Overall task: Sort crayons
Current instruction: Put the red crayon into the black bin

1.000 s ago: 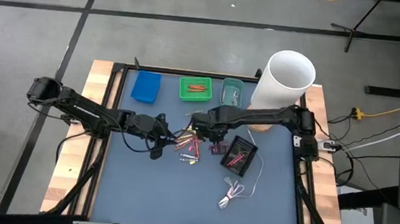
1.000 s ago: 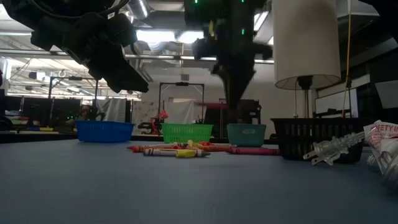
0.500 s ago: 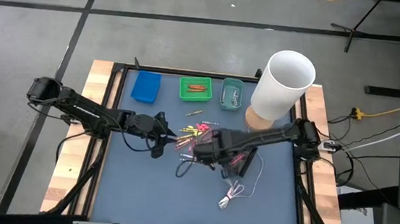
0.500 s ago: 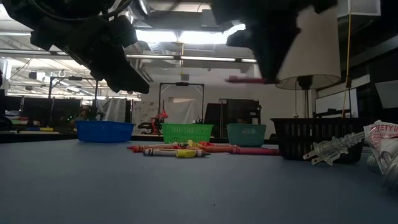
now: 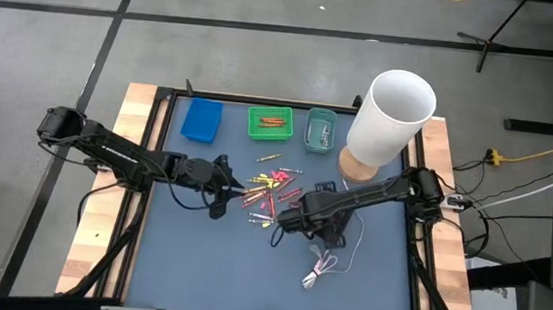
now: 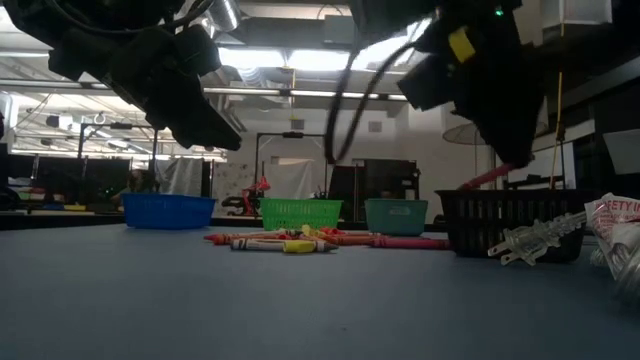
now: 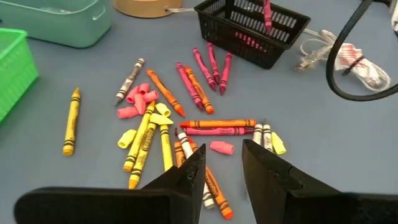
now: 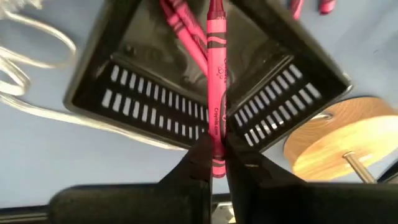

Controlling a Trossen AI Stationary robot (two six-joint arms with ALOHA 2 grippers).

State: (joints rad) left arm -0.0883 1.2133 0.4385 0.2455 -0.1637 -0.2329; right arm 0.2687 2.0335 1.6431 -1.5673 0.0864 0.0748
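I hold one pink crayon (image 8: 215, 87) pinched at its upper end between my right fingers (image 8: 198, 163), its length pointing down over the black basket (image 8: 155, 106), where more pink crayons (image 8: 180, 25) lie slanted. The loose crayons (image 7: 180, 118) — pink, red, orange, yellow — lie scattered flat on the blue worktop (image 5: 197, 259) near its centre, at nine o'clock from the basket.

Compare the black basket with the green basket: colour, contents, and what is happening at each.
The black basket holds pink crayons; the green basket holds orange ones. The right end effector, shut on a pink crayon, is above the black basket; nothing is at the green one. Both are small slotted trays on the table.
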